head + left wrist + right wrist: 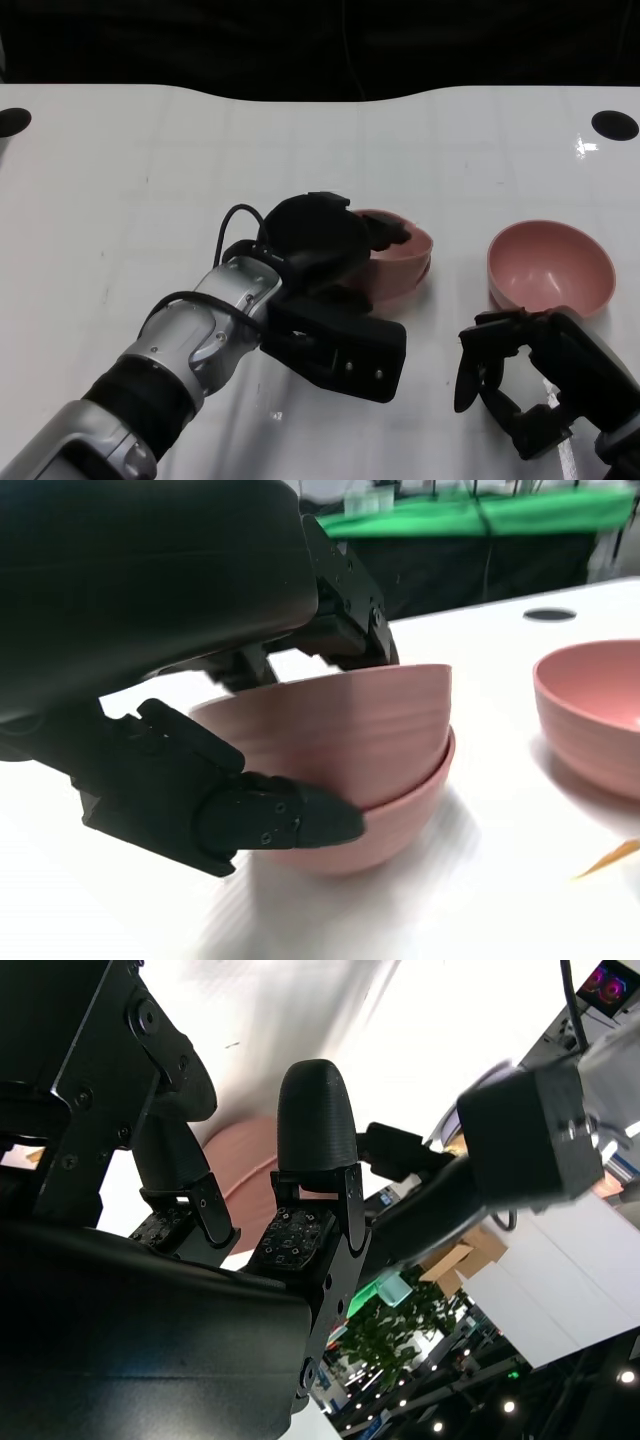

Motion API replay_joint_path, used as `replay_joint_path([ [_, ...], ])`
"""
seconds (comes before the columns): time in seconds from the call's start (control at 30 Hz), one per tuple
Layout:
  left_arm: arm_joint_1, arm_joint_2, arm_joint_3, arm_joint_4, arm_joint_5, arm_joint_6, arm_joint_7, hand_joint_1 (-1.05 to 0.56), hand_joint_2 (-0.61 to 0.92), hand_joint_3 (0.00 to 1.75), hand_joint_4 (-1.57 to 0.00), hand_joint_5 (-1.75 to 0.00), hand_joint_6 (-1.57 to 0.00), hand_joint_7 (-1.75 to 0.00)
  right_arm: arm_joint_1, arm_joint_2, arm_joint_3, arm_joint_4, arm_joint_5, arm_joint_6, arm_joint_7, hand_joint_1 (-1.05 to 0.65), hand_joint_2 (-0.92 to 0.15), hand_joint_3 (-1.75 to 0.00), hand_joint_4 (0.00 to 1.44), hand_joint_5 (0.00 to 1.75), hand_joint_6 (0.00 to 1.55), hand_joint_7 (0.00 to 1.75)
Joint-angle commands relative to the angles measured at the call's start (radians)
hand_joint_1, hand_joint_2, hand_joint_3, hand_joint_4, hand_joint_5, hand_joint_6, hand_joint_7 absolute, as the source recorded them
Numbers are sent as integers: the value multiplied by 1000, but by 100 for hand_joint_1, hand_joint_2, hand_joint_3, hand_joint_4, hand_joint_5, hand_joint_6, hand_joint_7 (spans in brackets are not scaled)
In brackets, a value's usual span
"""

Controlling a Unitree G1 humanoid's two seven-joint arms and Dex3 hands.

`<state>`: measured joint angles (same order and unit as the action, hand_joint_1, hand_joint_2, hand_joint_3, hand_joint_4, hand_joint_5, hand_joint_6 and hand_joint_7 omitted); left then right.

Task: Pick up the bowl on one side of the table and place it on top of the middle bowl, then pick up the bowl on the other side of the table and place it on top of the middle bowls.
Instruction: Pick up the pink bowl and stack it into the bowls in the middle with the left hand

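My left hand (318, 243) is letting go of a pink bowl (405, 243), fingers (345, 630) still hooked over the near edge and the thumb (270, 818) against its outer wall. This bowl (350, 720) sits nested in a second pink bowl (405, 815) at the middle of the table. A third pink bowl (550, 265) stands alone to the right, upright and with nothing in it. Just in front of that bowl, my right hand (510, 385) hovers with fingers apart and nothing in it. In the right wrist view, its fingers (315, 1125) point towards a pink bowl (245, 1175).
The white table (150, 150) has round black holes at its far right (614, 125) and far left (12, 121) corners. A dark gap runs beyond the far edge. A thin orange strip (610, 858) lies on the table near the right bowl (595, 710).
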<state>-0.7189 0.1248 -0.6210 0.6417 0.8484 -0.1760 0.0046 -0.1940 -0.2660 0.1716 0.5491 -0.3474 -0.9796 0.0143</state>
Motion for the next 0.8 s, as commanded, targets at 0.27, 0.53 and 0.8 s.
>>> replay_joint_path([
  [0.27, 53, 60, 18, -151, -50, 59, -146, -91, 92, 70, 0, -15, -8, 0, 9, -7, -1, -31, 13, 29, 13, 25, -8, -159, 100, 164, 101, 116],
  [0.53, 124, 100, 38, -250, -76, 43, -155, -89, 92, 74, -1, -22, -11, -2, 13, -6, -4, -42, 17, 30, 19, 27, -8, -158, 99, 160, 103, 115],
  [0.8, 175, 126, 28, -279, -60, 33, -146, -77, 92, 82, 0, -30, -12, -3, 18, -12, -3, -39, 19, 9, 22, 25, -4, -164, 102, 163, 101, 116],
])
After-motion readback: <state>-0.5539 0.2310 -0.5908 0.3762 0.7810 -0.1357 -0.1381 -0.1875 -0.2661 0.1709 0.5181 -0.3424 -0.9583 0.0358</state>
